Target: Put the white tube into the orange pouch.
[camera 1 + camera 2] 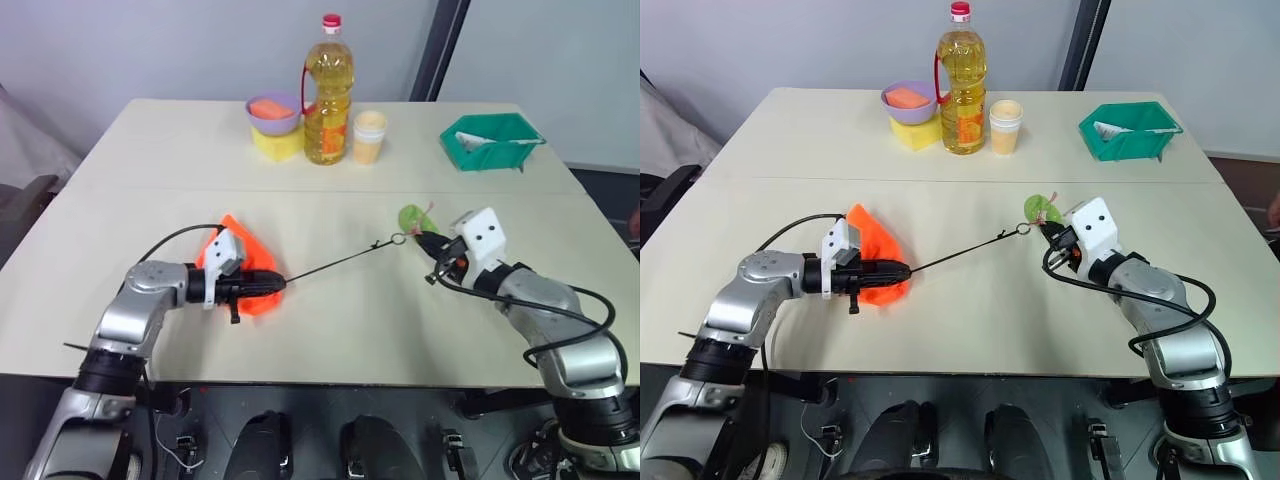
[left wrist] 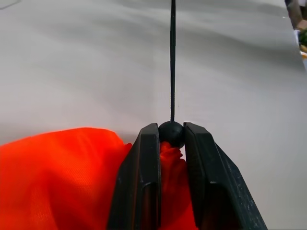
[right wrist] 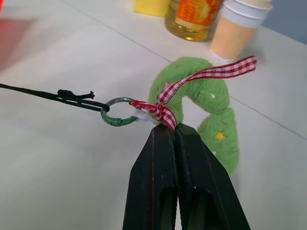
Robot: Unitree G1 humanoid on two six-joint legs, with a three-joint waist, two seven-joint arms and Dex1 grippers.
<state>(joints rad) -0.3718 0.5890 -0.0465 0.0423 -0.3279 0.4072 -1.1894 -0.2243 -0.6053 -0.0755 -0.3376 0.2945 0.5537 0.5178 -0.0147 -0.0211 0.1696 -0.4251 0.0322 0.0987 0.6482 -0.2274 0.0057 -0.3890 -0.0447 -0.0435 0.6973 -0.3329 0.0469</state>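
Both grippers point(image 1: 272, 285) point(image 1: 428, 243) seemingly clamped.

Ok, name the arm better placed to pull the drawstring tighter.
Right. The right gripper is shut on the green tag by its ribbon, at the end of the drawstring. The left gripper clamps the orange pouch at its neck, likely anchoring it.

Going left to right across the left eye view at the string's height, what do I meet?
Left tool shut on the orange pouch at its neck → dark drawstring stretched taut → green tag → right tool, shut on the tag's ribbon.
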